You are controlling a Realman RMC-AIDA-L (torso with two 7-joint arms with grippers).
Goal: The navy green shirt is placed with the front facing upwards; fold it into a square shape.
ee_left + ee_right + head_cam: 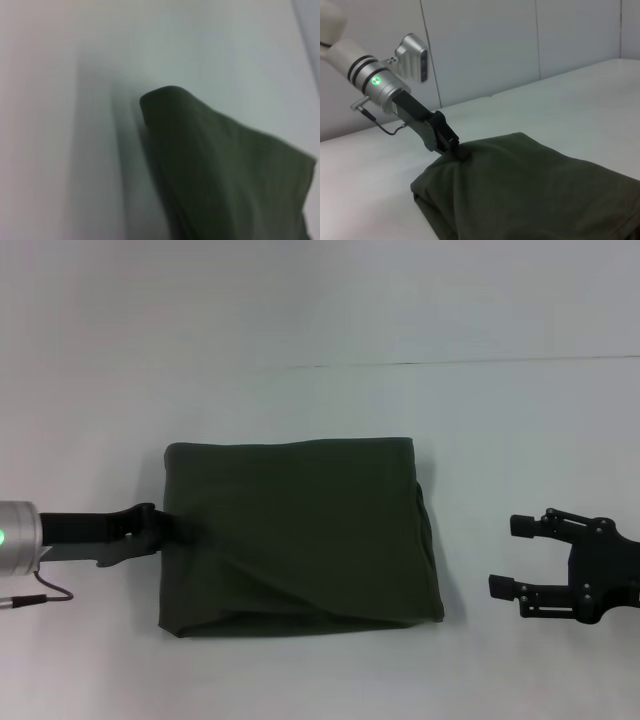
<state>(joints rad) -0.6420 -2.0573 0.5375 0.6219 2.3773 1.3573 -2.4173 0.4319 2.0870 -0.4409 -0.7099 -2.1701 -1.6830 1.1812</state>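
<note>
The navy green shirt (300, 535) lies folded into a rough rectangle on the middle of the white table (320, 400), plain side up, with no lettering or collar showing. My left gripper (165, 525) reaches in from the left and is shut on the shirt's left edge, where creases run out from the pinch. The right wrist view shows the same grip, with the left gripper (451, 147) on the shirt (530, 190). In the left wrist view a raised fold of the shirt (225, 175) fills the lower right of the frame. My right gripper (502, 555) is open, a short way right of the shirt and apart from it.
A thin grey cable (40, 595) loops from the left arm's wrist over the table. A panelled wall (520, 40) stands behind the table's far edge.
</note>
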